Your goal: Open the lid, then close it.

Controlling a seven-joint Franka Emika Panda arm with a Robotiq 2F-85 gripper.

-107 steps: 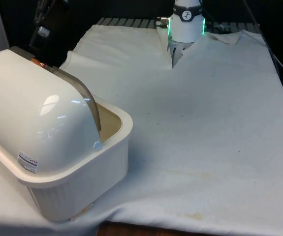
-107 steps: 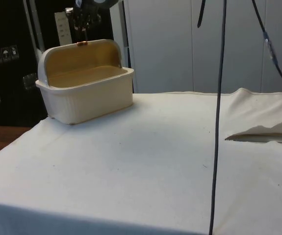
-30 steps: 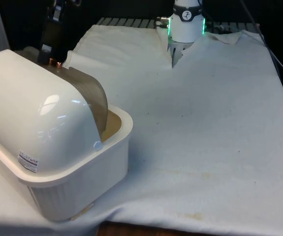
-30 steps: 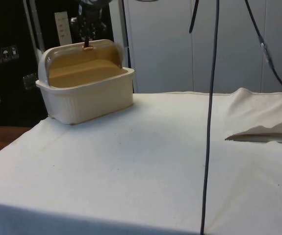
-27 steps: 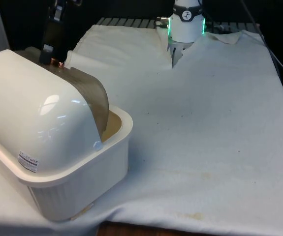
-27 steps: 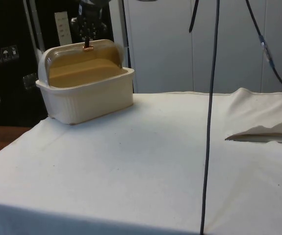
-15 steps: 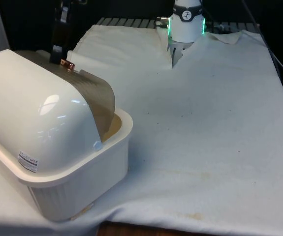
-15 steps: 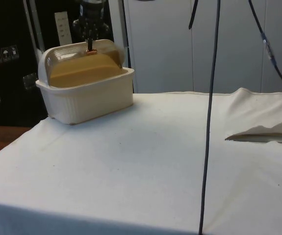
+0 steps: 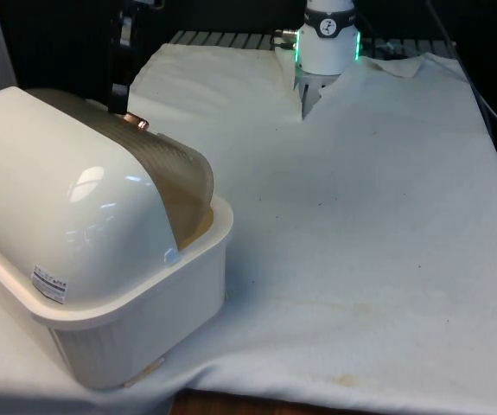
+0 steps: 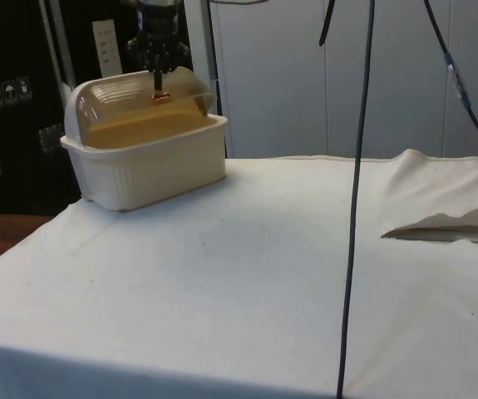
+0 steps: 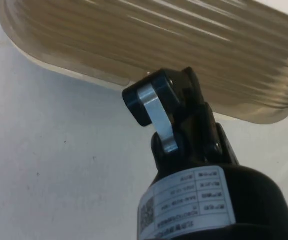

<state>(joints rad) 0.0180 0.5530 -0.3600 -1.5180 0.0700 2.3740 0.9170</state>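
Observation:
A cream bread box point(image 9: 144, 320) stands at the front view's left, turned with its rounded back to that camera. Its brownish translucent roll lid point(image 9: 179, 177) curves down over the opening, and its lower edge hangs just above the box's rim. A small copper knob point(image 9: 136, 123) sits on the lid. My gripper point(image 9: 120, 104) is at the knob, its fingers together, touching it from behind. In the side view the gripper point(image 10: 156, 83) reaches down onto the knob point(image 10: 161, 97) over the lid point(image 10: 184, 87). The wrist view has the gripper point(image 11: 156, 107) against the ribbed lid point(image 11: 184, 45).
The white cloth point(image 9: 360, 225) covers the table, with a raised fold point(image 10: 446, 224) towards the robot's end. The arm's base point(image 9: 326, 39) stands at the far edge. A dark cable point(image 10: 355, 208) hangs across the side view. The box sits close to the table's corner.
The lid has rolled forward and down from nearly fully open to almost shut. My gripper has followed the knob along the arc towards the box's front.

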